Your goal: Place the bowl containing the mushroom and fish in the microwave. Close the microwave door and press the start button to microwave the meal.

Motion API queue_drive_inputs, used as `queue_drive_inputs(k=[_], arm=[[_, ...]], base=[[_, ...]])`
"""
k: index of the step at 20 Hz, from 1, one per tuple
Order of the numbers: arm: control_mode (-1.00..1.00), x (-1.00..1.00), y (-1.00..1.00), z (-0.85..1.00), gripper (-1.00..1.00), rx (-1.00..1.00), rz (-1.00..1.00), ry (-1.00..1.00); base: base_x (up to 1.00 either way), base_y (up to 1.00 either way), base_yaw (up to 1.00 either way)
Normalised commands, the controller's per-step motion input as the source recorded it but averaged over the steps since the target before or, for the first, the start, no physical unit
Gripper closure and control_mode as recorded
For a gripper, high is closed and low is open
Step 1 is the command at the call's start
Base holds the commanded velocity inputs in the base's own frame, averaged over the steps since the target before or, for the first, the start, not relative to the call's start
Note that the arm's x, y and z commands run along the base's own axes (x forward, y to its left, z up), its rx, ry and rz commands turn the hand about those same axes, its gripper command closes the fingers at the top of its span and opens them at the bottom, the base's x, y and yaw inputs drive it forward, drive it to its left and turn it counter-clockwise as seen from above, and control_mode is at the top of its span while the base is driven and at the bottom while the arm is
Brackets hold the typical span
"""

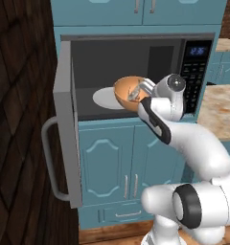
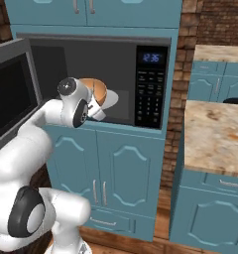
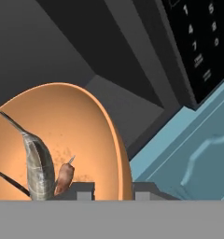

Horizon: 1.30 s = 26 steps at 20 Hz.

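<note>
Orange-tan bowl point(image 1: 128, 92) is up in the air right at the mouth of the microwave point(image 1: 136, 76), tipped over a fair bit, hanging above the front edge of the white turntable point(image 1: 103, 98); the fingers point(image 3: 115, 191) are clamped on its rim, one inside and one outside as far as I can make out from the hand view. Inside the bowl the grey-silver fish point(image 3: 38, 166) lies against the wall, with the little brown mushroom point(image 3: 64, 178) just beside it, touching or nearly so; hard to say which.

The microwave door point(image 1: 65, 124) is swung wide open to the left, its curved grey bar handle point(image 1: 50, 160) sticking out towards us; the black keypad panel point(image 2: 151, 89) with its blue display sits to the right of the dark cavity. Teal cabinets point(image 2: 111, 173) run below the microwave; a speckled stone worktop point(image 2: 215, 136) is off to the right, well apart from the bowl.
</note>
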Motion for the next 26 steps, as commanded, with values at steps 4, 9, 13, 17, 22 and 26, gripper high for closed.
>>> queue_drive_inputs(k=[4,9,13,17,22,26], arm=[[-1.0,0.67,0.2,0.0,1.0,0.0,0.0,0.01],[-1.0,0.57,0.11,0.0,1.0,0.0,0.0,0.06],[-1.0,0.5,0.0,-0.02,1.0,0.0,0.0,0.15],[-1.0,0.5,0.04,-0.15,1.0,0.0,0.0,0.07],[-1.0,0.53,0.13,-0.34,1.0,0.0,0.0,0.01],[-1.0,0.57,0.16,-0.33,1.0,0.0,0.0,0.0]], base=[[0.0,0.0,0.0],[0.0,0.0,0.0],[0.0,0.0,0.0],[0.0,0.0,0.0],[0.0,0.0,0.0],[0.0,0.0,0.0]])
